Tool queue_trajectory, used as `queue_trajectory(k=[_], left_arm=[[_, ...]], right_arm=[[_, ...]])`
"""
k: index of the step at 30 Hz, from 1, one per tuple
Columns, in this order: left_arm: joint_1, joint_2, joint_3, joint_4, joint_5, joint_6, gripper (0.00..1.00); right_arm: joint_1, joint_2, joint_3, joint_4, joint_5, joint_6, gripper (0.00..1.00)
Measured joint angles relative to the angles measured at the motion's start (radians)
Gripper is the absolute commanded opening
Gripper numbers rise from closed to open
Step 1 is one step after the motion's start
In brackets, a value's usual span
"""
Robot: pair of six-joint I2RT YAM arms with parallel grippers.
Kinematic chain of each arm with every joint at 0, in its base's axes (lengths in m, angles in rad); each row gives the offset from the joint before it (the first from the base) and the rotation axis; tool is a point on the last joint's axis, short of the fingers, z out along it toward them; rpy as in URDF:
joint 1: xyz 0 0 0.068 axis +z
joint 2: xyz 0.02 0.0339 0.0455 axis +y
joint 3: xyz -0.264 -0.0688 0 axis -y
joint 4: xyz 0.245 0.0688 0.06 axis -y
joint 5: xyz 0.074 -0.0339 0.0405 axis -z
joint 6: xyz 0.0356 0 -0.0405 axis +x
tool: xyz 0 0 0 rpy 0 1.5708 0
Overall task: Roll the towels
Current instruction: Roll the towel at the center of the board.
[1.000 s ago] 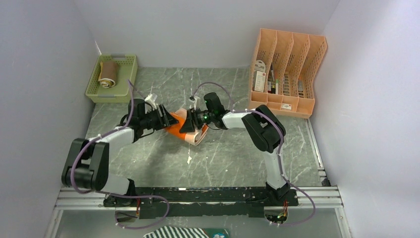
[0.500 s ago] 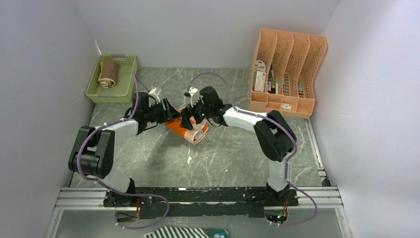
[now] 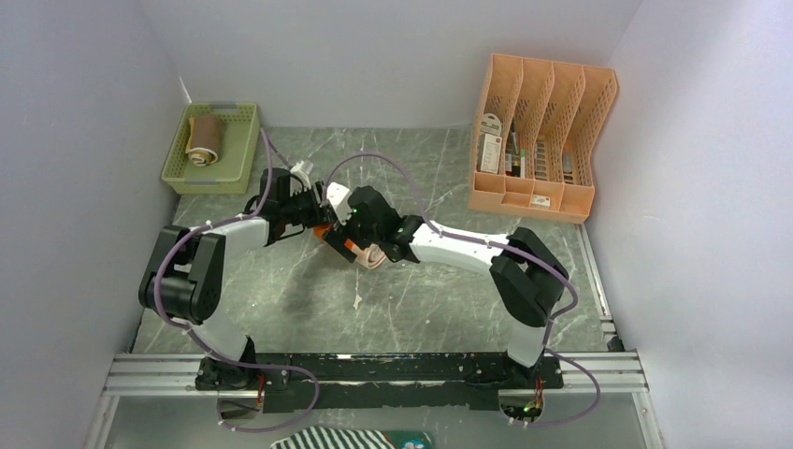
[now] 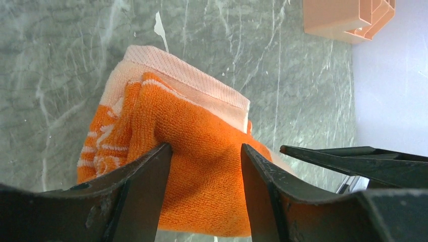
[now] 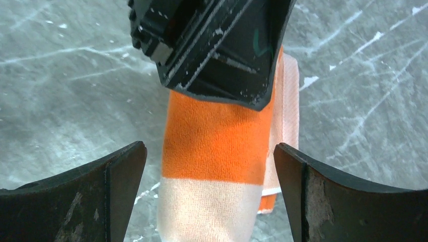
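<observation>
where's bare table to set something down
Bare marble: along the back between green basket and orange rack, and the near middle before the base rail, bar a white scrap. Crowded mid-table: left claw part open over the orange towel, right claw open around it.

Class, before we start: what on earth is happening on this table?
Two robot arms are working on a bundled orange and peach towel mid-table. The left gripper is part open at its orange end. The right gripper hangs over it, jaws wide open on either side and not gripping. A smaller tan towel lies rolled in the green basket at the far left.
</observation>
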Motion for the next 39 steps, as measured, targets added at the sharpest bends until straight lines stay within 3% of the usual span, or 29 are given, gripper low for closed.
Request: queue_trajectory(k=[9, 18, 22, 27, 31, 39], left_arm=[[-0.007, 0.045, 0.085, -0.067, -0.060, 0.018, 0.65], [-0.016, 0.089, 0.134, -0.091, -0.086, 0.022, 0.65], [-0.019, 0.101, 0.149, -0.100, -0.088, 0.027, 0.65], [-0.019, 0.106, 0.169, -0.130, -0.089, 0.037, 0.67], [-0.016, 0.102, 0.207, -0.186, -0.089, 0.054, 0.72], [0.050, -0.084, 0.253, -0.280, -0.142, 0.076, 0.78]], right_arm=[[0.037, 0.026, 0.003, -0.069, 0.155, -0.002, 1.00], [0.065, 0.077, 0.007, -0.064, 0.177, -0.013, 0.99], [0.063, 0.098, 0.005, -0.045, 0.196, -0.027, 0.92], [0.056, 0.126, 0.002, -0.032, 0.203, -0.037, 0.74], [0.023, 0.129, -0.013, -0.008, 0.155, -0.018, 0.62], [-0.148, 0.083, -0.114, 0.124, -0.158, 0.136, 0.58]])
